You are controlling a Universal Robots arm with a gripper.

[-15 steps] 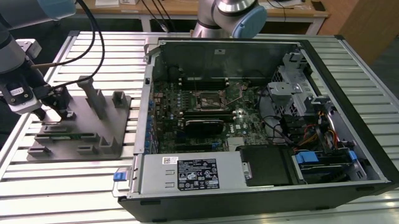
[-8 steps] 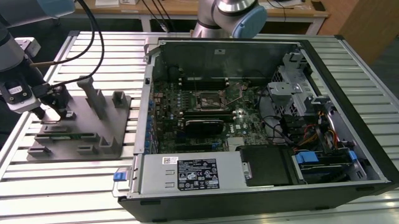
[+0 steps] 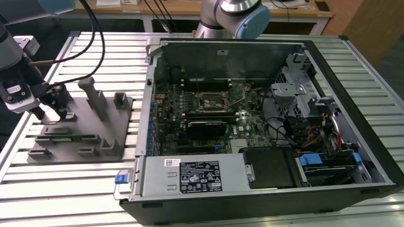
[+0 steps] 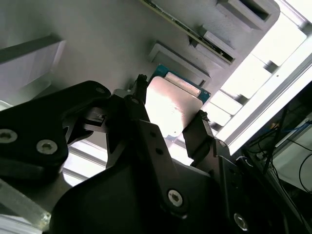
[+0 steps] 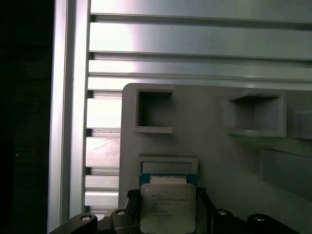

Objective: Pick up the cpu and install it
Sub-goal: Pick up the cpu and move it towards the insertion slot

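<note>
Silver-grey cpu (image 5: 168, 207), black gripper (image 3: 52, 113), grey fixture tray (image 5: 214, 146)

We see a slatted aluminium bench (image 3: 69, 198) carrying a grey plastic fixture tray (image 3: 82, 128) at the exterior view's left, with an open computer case (image 3: 252, 209) just beside it.

Silver-grey cpu (image 5: 168, 207), print on top plate, blue-green rim along one edge. Dark gripper (image 5: 168, 217) fingers (image 5: 132, 208) pressed against two opposite cpu edges. Grey fixture tray (image 5: 209, 146) beneath, with two square pockets (image 5: 155, 111). Slotted aluminium table (image 5: 195, 39) beyond tray.
</note>
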